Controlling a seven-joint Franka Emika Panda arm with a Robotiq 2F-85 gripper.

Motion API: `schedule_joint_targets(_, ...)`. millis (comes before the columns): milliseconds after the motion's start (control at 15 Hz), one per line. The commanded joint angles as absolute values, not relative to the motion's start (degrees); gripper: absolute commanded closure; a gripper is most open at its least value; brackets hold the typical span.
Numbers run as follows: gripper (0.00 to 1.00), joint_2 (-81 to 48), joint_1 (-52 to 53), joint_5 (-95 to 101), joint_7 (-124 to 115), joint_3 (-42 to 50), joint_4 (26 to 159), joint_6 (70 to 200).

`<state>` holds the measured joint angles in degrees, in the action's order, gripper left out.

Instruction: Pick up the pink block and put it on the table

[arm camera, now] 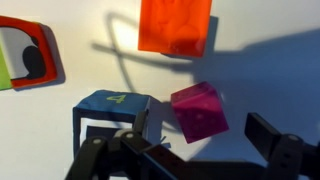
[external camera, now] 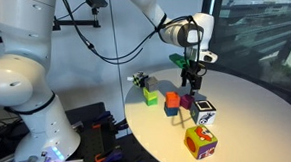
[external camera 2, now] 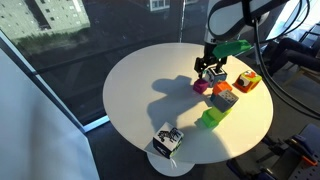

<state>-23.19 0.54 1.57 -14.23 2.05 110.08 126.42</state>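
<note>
The pink block [arm camera: 199, 110] is a small magenta cube lying on the white round table [arm camera: 260, 70], slightly turned. It also shows in both exterior views [external camera: 187, 102] [external camera 2: 202, 87]. My gripper [arm camera: 190, 150] is open and hangs several centimetres above the block, not touching it. In both exterior views the gripper [external camera: 193, 83] [external camera 2: 210, 72] points straight down over the cluster of blocks. Nothing is held between the fingers.
A blue cube [arm camera: 112, 112] sits close beside the pink block, and an orange block [arm camera: 176, 25] lies beyond it. A patterned cube [arm camera: 25, 52] is at the wrist view's edge. A green block [external camera 2: 211, 118], an orange patterned cube [external camera 2: 247, 81] and a black-and-white cube [external camera 2: 167, 140] stand on the table.
</note>
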Motion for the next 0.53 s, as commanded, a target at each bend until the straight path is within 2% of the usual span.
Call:
schedule_joint_targets(0,0.00,-17.82,0.49,1.10,-12.51,2.17,112.32,123.40)
schedule_joint_targets(467,0.00,-10.03,0.29,2.06,-10.74,2.09,114.71,115.48)
